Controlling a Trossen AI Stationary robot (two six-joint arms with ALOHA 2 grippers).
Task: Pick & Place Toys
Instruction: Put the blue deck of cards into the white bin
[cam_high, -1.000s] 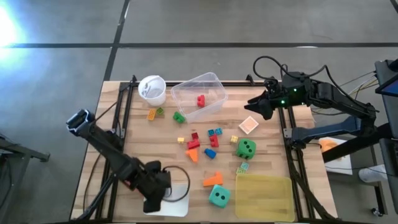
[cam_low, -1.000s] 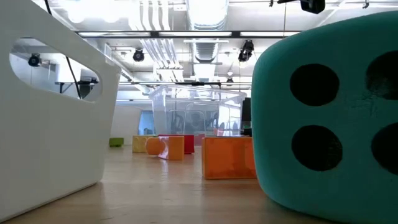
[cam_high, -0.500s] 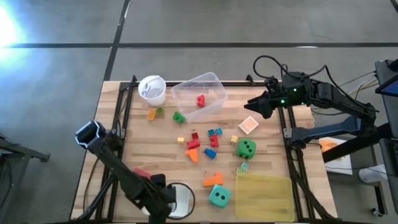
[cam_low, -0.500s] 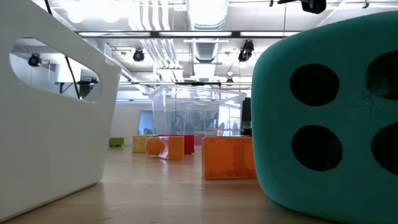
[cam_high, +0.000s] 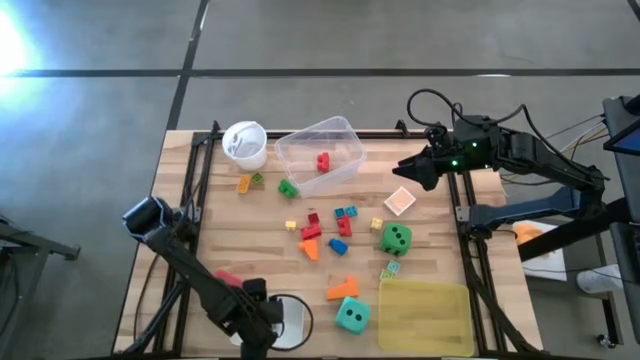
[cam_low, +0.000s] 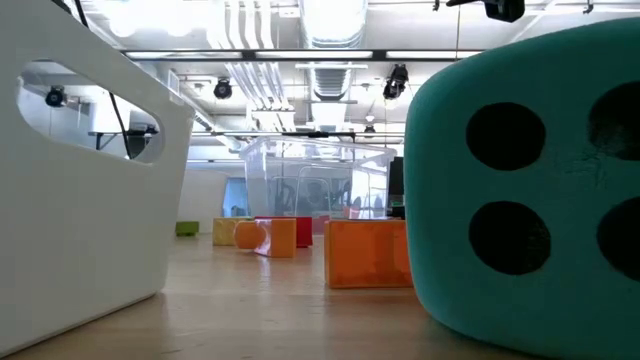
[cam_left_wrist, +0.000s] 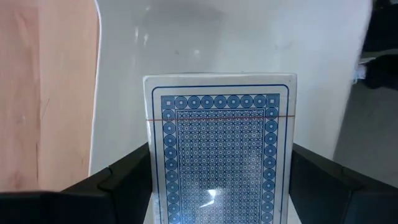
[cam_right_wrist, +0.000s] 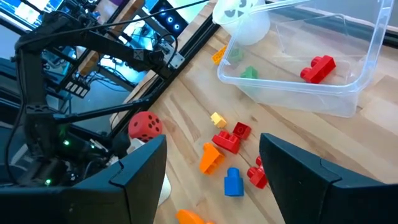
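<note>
Dark left tool (cam_high: 262, 330) grips card box (cam_left_wrist: 221, 149); right tool (cam_high: 405, 168) gapes raised.

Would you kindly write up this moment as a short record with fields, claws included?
left claw: near table edge, closed on a blue patterned box
right claw: open, empty, above far right side by pale tile
clear tub: one red block inside
dice: green die and teal die on table, red die beside left arm
loose blocks: scattered mid-table

Overhead camera slanting down on the table (cam_high: 250, 250), low camera level, hard against teal die (cam_low: 530, 190), both showing it.
</note>
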